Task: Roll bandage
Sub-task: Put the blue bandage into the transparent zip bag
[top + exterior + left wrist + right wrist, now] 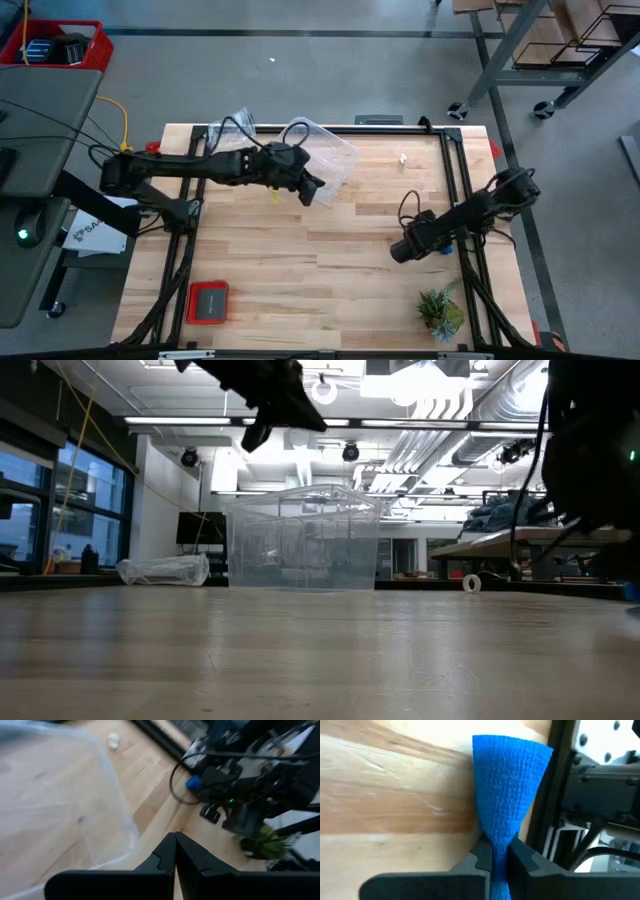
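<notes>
From above, your left gripper (pixel 312 188) hangs over the clear tub (pixel 325 155) near the middle, fingers pressed together. Your right gripper (pixel 400 250) sits low at the right. Its wrist view shows it pinching the bandage (pixel 507 795) at the table (pixel 385 795) edge.

Two dark arms are reaching over the wooden surface (pixel 300 260). Sitting on it are one clear plastic tub (pixel 325 160), one blue bandage (pixel 507 795), one small green plant (pixel 440 310) and one red-framed pad (pixel 209 302).

blue bandage (pixel 509 795), red tray (pixel 209 302)
</notes>
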You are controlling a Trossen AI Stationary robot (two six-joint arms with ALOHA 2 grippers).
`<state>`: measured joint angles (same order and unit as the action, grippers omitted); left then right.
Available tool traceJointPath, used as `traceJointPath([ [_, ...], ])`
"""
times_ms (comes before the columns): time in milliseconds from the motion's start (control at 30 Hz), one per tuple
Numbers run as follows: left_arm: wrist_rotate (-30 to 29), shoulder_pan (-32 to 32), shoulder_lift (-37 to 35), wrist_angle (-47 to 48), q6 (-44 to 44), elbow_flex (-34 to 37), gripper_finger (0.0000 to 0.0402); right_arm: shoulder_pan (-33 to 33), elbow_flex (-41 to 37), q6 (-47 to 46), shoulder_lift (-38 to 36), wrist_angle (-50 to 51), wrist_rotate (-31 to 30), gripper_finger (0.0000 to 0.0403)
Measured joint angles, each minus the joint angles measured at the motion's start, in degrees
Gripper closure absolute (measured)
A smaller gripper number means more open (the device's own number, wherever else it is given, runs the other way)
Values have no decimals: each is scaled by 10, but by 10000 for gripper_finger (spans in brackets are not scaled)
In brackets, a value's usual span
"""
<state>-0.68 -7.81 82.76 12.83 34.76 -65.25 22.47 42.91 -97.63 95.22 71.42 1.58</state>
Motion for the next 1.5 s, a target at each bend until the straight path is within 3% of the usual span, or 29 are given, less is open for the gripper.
traceJointPath([
  [200,0,-8,-36,-11,-10,0,401,9,32,-43,-29,40,-17,381],
  [467,1,-12,-102,-8,-49,-9,402,25,123,-48,-83,41,-96,396],
  [600,11,-7,-140,21,-66,-9,401,32,173,11,-97,28,-120,395],
  [800,10,29,-171,167,-65,-9,401,41,239,149,-105,-14,-125,395],
  [933,-17,74,-169,251,-59,-8,401,40,263,230,-105,-60,-126,395],
  [1033,-34,109,-169,247,-45,11,402,33,268,265,-105,-85,-126,395],
  [1133,-88,129,-173,254,-9,31,401,24,268,276,-105,-90,-129,395],
  [1267,-159,71,-194,244,7,32,402,12,268,291,-105,-93,-137,395],
  [1367,-161,-12,-197,252,6,29,395,1,268,318,-105,-95,-136,395],
  [1500,-140,-132,-189,236,-10,17,356,-11,268,347,-105,-95,-128,395],
])
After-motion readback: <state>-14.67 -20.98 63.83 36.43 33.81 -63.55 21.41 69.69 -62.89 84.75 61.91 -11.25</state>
